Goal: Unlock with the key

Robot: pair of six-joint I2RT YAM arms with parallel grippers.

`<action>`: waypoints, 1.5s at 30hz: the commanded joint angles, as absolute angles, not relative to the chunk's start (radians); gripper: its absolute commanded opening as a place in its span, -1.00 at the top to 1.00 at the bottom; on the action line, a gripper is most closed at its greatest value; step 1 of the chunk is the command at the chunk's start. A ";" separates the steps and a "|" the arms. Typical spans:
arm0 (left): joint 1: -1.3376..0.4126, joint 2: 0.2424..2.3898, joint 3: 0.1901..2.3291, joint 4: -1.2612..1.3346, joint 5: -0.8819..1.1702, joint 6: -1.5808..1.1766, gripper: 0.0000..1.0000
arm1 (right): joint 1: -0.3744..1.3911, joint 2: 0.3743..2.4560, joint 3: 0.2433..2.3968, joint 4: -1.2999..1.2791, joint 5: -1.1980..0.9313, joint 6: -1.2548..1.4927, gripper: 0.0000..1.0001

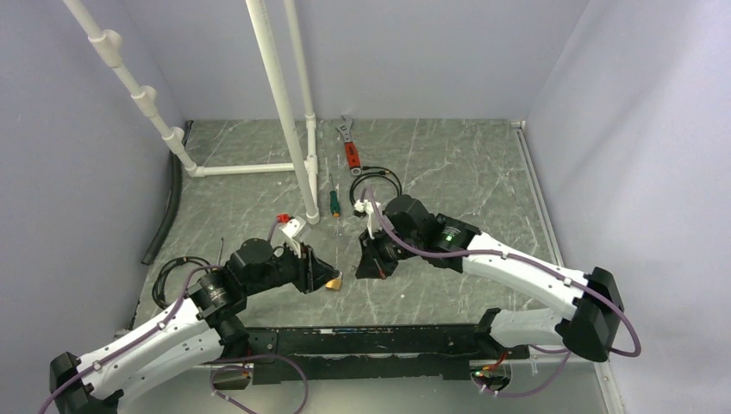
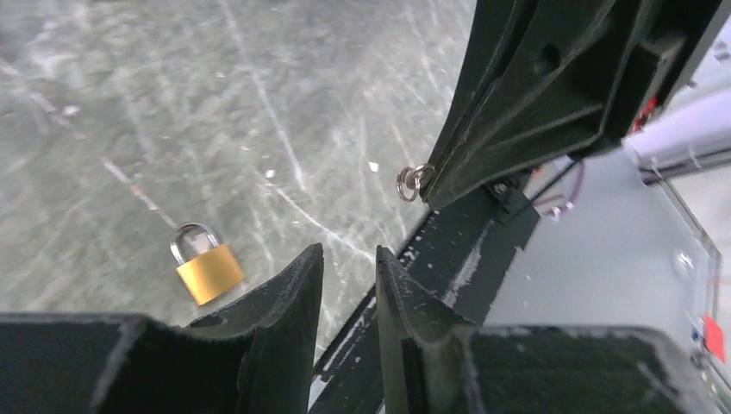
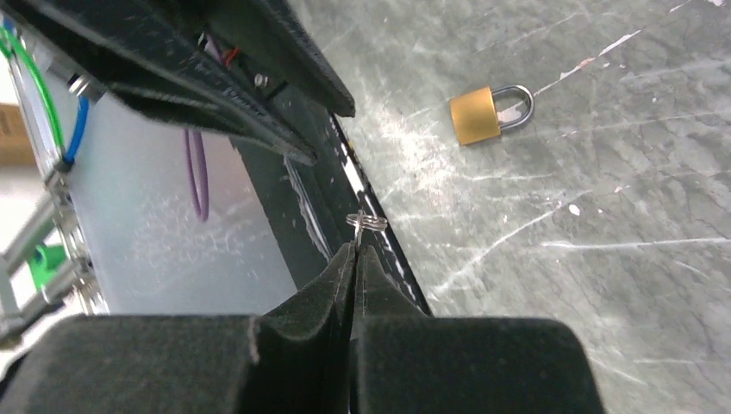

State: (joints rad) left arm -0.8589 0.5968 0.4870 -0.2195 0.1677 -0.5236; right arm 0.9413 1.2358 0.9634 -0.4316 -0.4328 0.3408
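A small brass padlock lies flat on the grey table with its shackle closed. My left gripper hovers well above it, open by a narrow gap with nothing between the fingers. My right gripper hangs a little to the right of the padlock, tips pointing slantwise down, shut. A small metal ring sticks out of its fingertips. The key on that ring is pinched between the pads and hidden.
A green-handled screwdriver, a red-handled wrench and a coiled black cable lie behind the grippers. A white pipe frame stands at the back left beside a black hose. A black rail runs along the near edge.
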 commanded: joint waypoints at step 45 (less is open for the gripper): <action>-0.867 0.818 0.407 0.369 0.777 -0.490 0.37 | 1.064 1.125 1.003 -0.549 -0.605 0.104 1.00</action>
